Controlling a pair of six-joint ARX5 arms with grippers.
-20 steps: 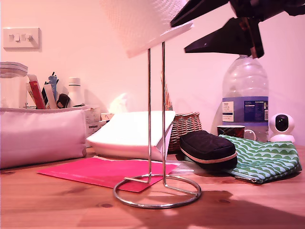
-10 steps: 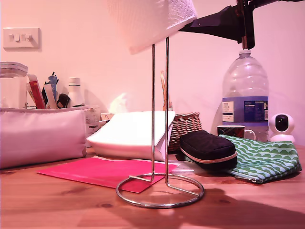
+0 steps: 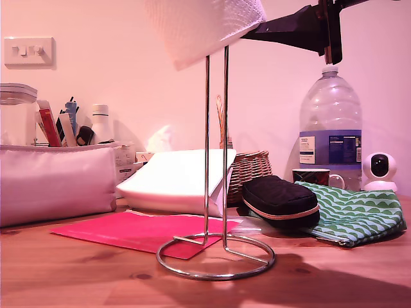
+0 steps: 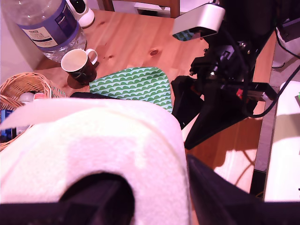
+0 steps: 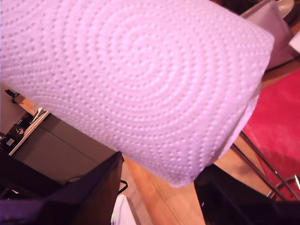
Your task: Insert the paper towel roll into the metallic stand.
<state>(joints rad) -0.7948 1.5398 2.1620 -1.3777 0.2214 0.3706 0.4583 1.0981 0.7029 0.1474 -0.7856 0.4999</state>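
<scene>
The paper towel roll (image 3: pixel 205 25) hangs tilted at the top of the exterior view, its lower end over the top of the metallic stand (image 3: pixel 216 192). The stand's loop runs up into the roll and its ring base (image 3: pixel 216 274) rests on the wooden table. My first gripper (image 4: pixel 154 187) is shut on the roll (image 4: pixel 93 140), one dark finger in the core and one outside. My second gripper (image 3: pixel 263 29) reaches in from the exterior view's right to the roll's lower edge. Its fingers (image 5: pixel 89 187) stand wide apart beside the embossed roll (image 5: pixel 136 79), with the stand's wires (image 5: pixel 255 164) beyond.
Behind the stand lie a white folded bag (image 3: pixel 173 179), a red sheet (image 3: pixel 138 231), a wicker basket (image 3: pixel 247 170), a black pouch (image 3: pixel 280 197) and a green patterned pouch (image 3: pixel 353 215). A water bottle (image 3: pixel 330 128), a mug (image 3: pixel 314 175) and a small white camera (image 3: pixel 380 168) stand at the exterior view's right, and a pale case (image 3: pixel 54 183) at its left.
One second ago the second gripper's two fingers showed apart by the roll; now they line up as one wedge. Roll and stand shifted slightly toward the exterior view's right.
</scene>
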